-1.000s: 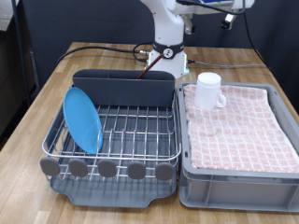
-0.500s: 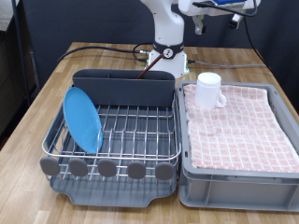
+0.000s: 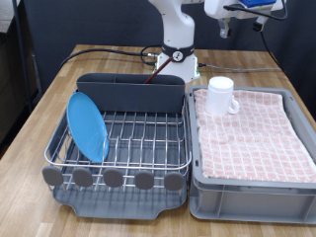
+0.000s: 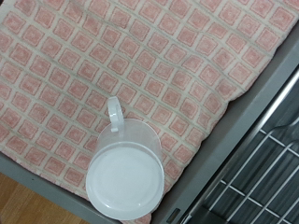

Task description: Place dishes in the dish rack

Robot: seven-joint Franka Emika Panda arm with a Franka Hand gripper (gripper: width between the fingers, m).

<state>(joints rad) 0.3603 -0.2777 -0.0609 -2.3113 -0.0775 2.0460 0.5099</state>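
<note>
The light-blue plate point(image 3: 87, 125) stands upright in the slots on the exterior view's left side of the silver wire dish rack point(image 3: 138, 150). The white handled mug point(image 3: 221, 96) stands upside down on the pink checked cloth in the grey bin. In the wrist view the mug point(image 4: 126, 173) shows from above, open side down, with some rack wires point(image 4: 266, 154) beside the bin. My gripper point(image 3: 225, 30) hangs high above the mug, near the exterior view's top, empty. Its fingers do not show in the wrist view. The wooden spoon's handle sticks up out of the utensil caddy.
The grey plastic bin point(image 3: 252, 190) lined with pink checked cloth point(image 3: 259, 133) sits to the exterior view's right of the rack. The dark grey utensil caddy point(image 3: 131, 94) stands at the rack's far side. The robot base point(image 3: 179, 57) and cables lie behind on the wooden table.
My gripper has moved toward the exterior view's right along the top, ending above the mug. The plate and mug have not moved.
</note>
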